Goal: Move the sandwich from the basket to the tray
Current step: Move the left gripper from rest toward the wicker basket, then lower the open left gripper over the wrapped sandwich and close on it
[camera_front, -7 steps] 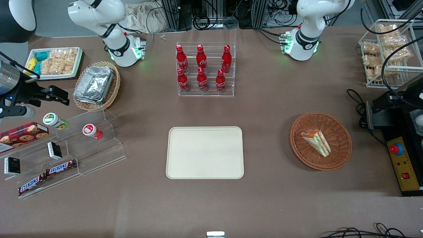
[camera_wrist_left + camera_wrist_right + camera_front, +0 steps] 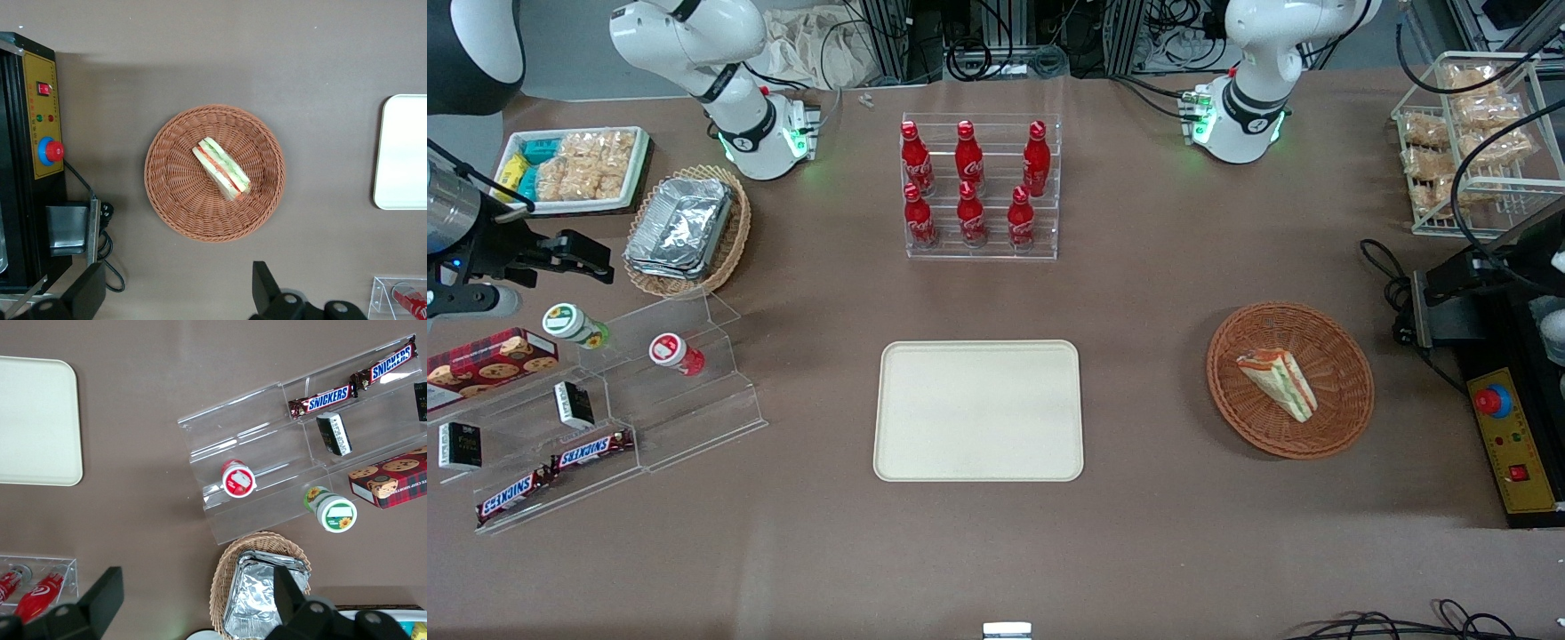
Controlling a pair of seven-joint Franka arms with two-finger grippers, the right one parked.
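The sandwich [image 2: 1278,380] [image 2: 221,169], a pale wedge with orange and green layers, lies in the round reddish-brown basket [image 2: 1343,418] [image 2: 173,200]. The cream tray [image 2: 978,411] [image 2: 400,153] lies bare at mid table, toward the parked arm's end from the basket. My left gripper [image 2: 177,299] hangs high over the table beside the basket. It is open, its two black fingers [image 2: 264,288] wide apart with nothing between them. In the front view it shows as a dark shape [image 2: 1449,277] near the control box.
A black and yellow control box [image 2: 1516,444] with a red button, a grey metal bracket [image 2: 1423,311] and coiled cables lie next to the basket at the working arm's end. A clear rack of red bottles [image 2: 980,191] stands farther from the camera than the tray.
The dark gripper shape at the working arm's end has not shifted in the front view. Sandwich, basket and tray have not moved.
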